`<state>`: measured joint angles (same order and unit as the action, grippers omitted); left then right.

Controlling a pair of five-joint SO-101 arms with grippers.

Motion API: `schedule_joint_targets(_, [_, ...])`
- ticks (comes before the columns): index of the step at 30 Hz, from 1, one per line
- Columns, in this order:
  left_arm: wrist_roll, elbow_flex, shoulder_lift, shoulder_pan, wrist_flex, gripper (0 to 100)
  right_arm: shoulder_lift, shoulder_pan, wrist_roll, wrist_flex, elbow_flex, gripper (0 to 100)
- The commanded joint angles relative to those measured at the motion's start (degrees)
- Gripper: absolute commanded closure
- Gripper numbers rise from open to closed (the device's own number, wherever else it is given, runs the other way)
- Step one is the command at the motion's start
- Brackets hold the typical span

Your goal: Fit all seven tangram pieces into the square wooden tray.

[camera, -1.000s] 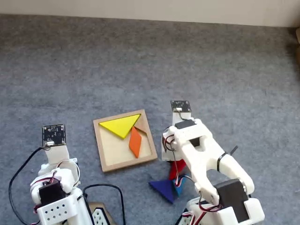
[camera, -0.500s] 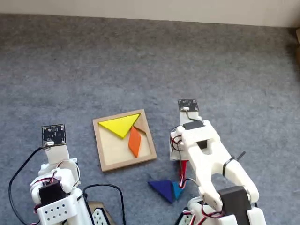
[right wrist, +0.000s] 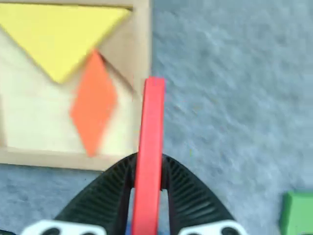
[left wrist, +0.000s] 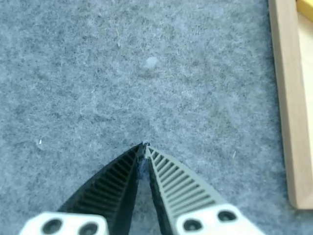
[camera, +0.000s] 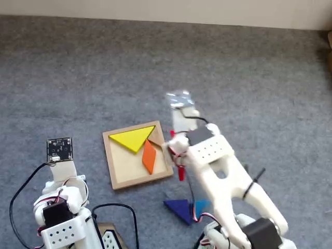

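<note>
Our left tool (left wrist: 143, 147) rests clenched over the fuzzy grey surface (left wrist: 98, 73). The square wooden tray (camera: 115, 180) holds a yellow triangle (camera: 133, 139) and an orange rhomboid (camera: 149, 156). Our right tool (right wrist: 147, 159) grasps a flat red piece (right wrist: 150, 127) edgewise by the tray's right rim.

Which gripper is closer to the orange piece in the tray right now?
Right. The right gripper, shut on the red piece, is at the edge of the tray beside the orange piece. The left gripper, shut, is over carpet outside the opposite side.

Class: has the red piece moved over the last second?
Yes: the right gripper has carried the red piece away from the blue pieces, toward the wooden tray.
</note>
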<state>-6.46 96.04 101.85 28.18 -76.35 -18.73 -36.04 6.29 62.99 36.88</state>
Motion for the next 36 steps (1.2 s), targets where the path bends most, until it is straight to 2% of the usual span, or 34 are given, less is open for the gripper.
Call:
schedule_joint_targets(1, [-0.4,1.2,2.3,0.6,-0.2,99,5.6,-5.2,-0.7,0.5,-10.4,99.3])
schedule_joint_targets(7, [-0.4,1.2,2.3,0.6,-0.2,99,18.9,-12.4,-0.5,0.5,-23.2,99.3])
schedule_joint_targets(14, [-0.4,1.2,2.3,0.6,-0.2,99,32.0,-17.6,5.8,0.7,-35.6,99.3])
schedule_joint_targets(21, [-0.4,1.2,2.3,0.6,-0.2,99,37.4,-18.2,7.0,0.7,-39.2,99.1])
schedule_joint_targets(26, [-0.4,1.2,2.3,0.6,-0.2,99,38.0,-18.2,7.0,0.9,-39.2,88.5])
schedule_joint_targets(30, [-0.4,1.2,2.3,0.6,-0.2,99,37.9,-17.7,7.0,1.0,-39.2,87.2])
schedule_joint_targets(36, [-0.4,1.2,2.3,0.6,-0.2,99,37.8,-15.7,7.0,9.5,-45.8,87.2])
